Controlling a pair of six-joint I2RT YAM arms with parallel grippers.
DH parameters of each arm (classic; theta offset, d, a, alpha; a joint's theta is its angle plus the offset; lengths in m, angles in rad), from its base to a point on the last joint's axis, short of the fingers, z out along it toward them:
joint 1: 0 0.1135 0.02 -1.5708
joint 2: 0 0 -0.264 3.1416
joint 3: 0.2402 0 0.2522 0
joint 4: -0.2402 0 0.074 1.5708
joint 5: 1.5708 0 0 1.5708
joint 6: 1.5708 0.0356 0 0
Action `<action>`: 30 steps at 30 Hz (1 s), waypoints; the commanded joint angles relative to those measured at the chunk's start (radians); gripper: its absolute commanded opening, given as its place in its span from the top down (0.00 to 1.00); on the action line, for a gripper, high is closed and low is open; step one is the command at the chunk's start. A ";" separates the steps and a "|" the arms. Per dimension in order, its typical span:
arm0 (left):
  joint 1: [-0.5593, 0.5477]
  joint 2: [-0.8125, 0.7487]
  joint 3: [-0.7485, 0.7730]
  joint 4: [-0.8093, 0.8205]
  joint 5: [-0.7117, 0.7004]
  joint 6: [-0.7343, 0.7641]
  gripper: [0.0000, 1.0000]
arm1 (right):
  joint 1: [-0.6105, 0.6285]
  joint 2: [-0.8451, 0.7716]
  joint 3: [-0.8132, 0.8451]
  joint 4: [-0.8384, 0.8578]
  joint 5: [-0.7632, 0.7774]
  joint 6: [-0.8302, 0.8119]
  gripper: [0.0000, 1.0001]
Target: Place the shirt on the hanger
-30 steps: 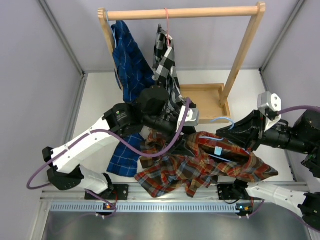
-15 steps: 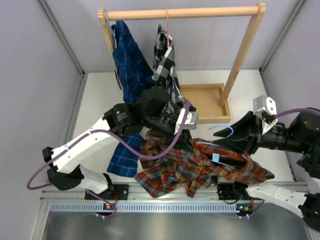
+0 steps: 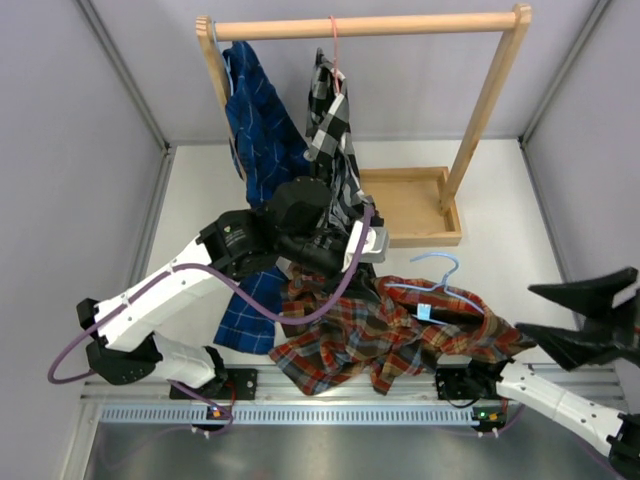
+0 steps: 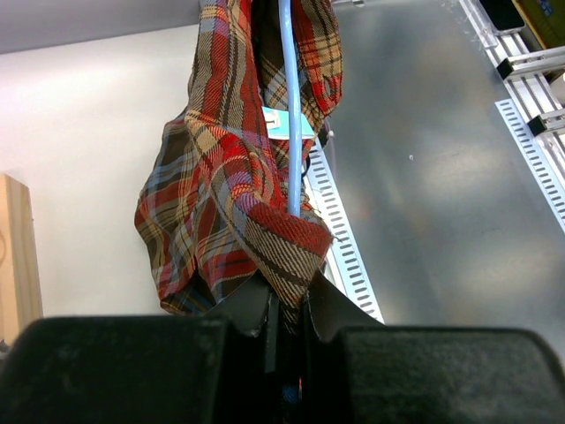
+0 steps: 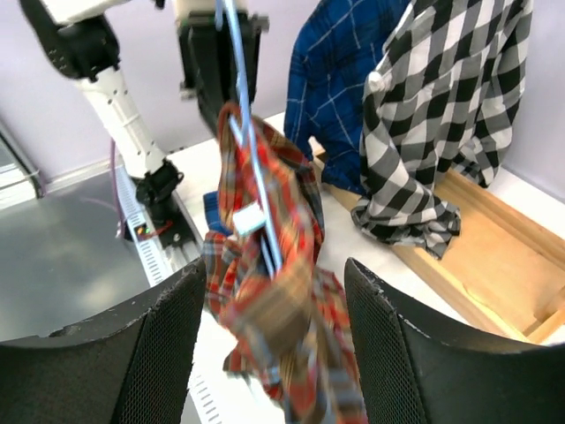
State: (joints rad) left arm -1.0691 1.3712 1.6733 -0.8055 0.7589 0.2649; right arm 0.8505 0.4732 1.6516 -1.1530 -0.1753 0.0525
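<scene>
Left gripper (image 4: 284,305) tight on shirt (image 4: 221,194), perhaps hanger (image 4: 291,132) too, clear only from wrist; right gripper (image 3: 527,310) spread.

This looks like a robot lab — plain grey walls (image 3: 60,150) box in a white table (image 3: 195,200). A white robot arm (image 3: 170,290) sits on a metal rail (image 3: 300,412) at the bottom — a wooden clothes rack (image 3: 400,23) stands up top.

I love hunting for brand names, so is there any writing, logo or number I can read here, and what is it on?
No text can be read in any view.
Light blue neck tag on the red plaid shirt: looks blank, or too blurred to read.
Small round mark on the left arm: too small to read.
</scene>
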 commanded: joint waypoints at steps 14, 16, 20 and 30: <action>0.017 -0.004 0.140 0.043 0.088 -0.041 1.00 | 0.010 0.120 -0.082 -0.157 -0.136 -0.103 0.54; 0.021 -0.004 0.143 0.042 0.098 -0.044 1.00 | 0.010 0.123 -0.101 -0.130 -0.162 -0.103 0.59; 0.026 0.000 0.140 0.042 0.111 -0.046 1.00 | 0.010 0.133 -0.110 -0.099 -0.187 -0.121 0.65; 0.060 0.003 0.121 0.029 0.128 -0.038 1.00 | 0.012 0.062 -0.029 -0.120 -0.106 -0.126 0.35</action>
State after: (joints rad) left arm -1.0229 1.3788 1.7668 -0.8169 0.8345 0.2295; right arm 0.8505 0.5709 1.5646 -1.2709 -0.3370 -0.0681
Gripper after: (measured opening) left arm 0.098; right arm 0.648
